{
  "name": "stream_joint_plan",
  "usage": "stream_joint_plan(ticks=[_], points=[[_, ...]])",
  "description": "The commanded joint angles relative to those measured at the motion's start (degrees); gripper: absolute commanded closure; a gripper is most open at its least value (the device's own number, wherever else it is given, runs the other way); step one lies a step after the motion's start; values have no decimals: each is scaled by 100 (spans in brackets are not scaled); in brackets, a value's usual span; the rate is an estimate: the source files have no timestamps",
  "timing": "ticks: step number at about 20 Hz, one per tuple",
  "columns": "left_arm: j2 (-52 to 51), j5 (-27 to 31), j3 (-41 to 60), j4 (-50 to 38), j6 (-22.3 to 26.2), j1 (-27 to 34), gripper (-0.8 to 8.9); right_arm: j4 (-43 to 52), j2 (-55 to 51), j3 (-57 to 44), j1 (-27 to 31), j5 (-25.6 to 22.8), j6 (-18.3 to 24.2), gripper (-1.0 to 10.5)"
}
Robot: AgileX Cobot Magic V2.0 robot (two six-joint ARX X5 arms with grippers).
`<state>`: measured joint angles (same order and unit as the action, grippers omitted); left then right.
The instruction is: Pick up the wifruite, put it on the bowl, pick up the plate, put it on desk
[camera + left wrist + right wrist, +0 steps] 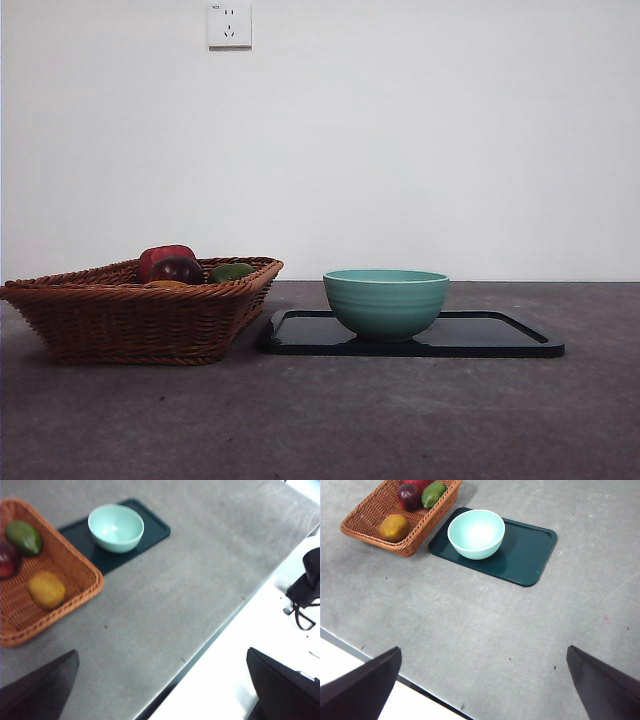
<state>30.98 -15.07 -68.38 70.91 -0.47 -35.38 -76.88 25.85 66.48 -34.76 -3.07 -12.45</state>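
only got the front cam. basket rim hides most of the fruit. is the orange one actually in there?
Observer: Yes. The orange fruit lies in the wicker basket, at the end away from the red apple.
Operator: bowl empty?
Observer: Empty. The bowl shows only its pale inside from above, and it sits toward one end of the dark tray.
Operator: arms? none in my view.
Observer: Both are high above the desk. The left gripper and right gripper have their jaws spread wide, holding nothing.
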Motion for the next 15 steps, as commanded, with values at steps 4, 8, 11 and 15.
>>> stream_joint_plan(ticks=[4,8,11,15], points=[[-264,-26,-46,-177,114,-37,188,-422,17,48,-35,-20,-111,349],[-262,-26,-46,-195,87,-37,188,-422,81,48,-35,-11,-466,350],[-262,-24,-46,-192,92,-37,188,-422,420,48,-35,7,-516,350],[-262,-24,-46,-192,92,-37,188,-396,1285,48,-35,74,-514,350]])
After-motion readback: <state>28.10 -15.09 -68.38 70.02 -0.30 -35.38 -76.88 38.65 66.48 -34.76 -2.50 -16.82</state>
